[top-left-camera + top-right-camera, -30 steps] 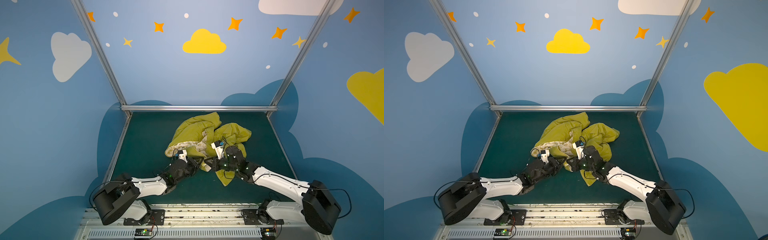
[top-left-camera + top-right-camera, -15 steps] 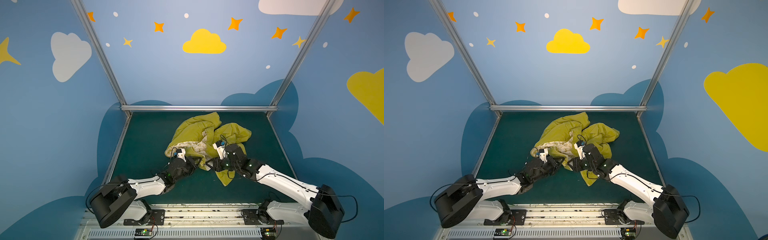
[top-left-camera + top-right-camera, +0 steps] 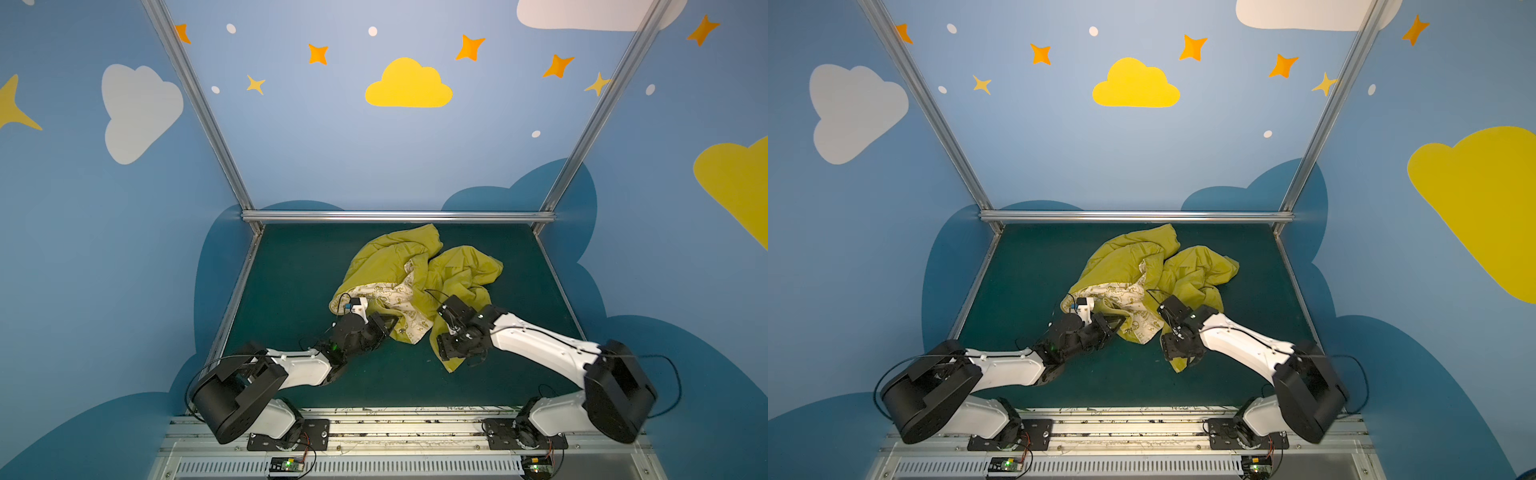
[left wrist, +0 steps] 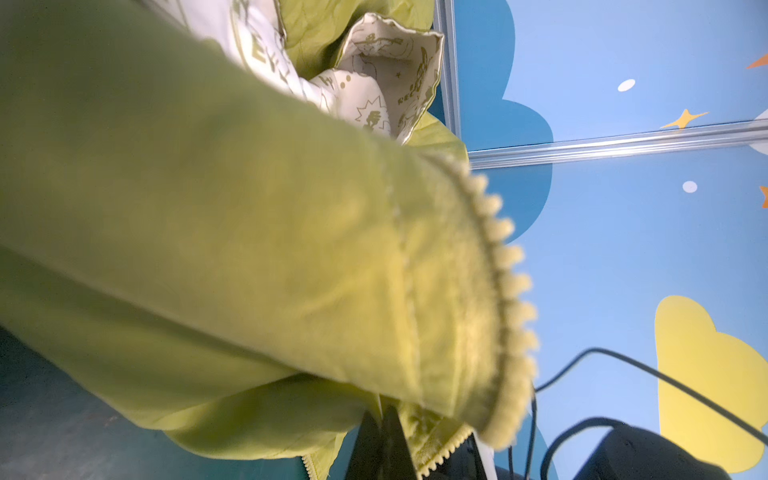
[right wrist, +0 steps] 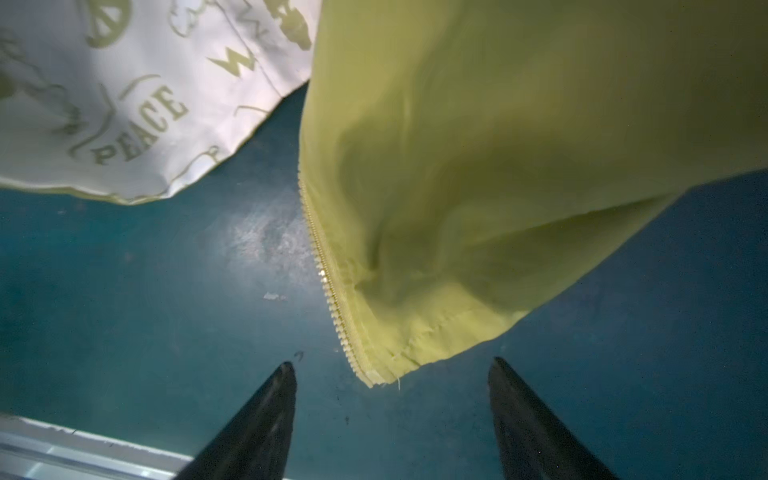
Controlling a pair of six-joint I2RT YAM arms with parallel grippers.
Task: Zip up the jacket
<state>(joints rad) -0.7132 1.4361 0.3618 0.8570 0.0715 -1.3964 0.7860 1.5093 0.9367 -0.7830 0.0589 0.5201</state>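
The left pincer (image 4: 384,411) is clamped shut on a fold of the jacket (image 3: 395,262), which lies crumpled mid-tabletop (image 3: 291,270) with its printed lining (image 3: 390,297) turned out. Its arm stretches low from the near left. The right pincer (image 5: 391,365) stands wide open and holds nothing, its tips either side of the jacket's bottom corner without touching it. That arm reaches in from the right, wrist bent down. Only the wrist views show the zipper teeth (image 5: 328,286) along the front edges.

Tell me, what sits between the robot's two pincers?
A cream-lined flap of the jacket, in both top views; left pincer grips it, right pincer is open.
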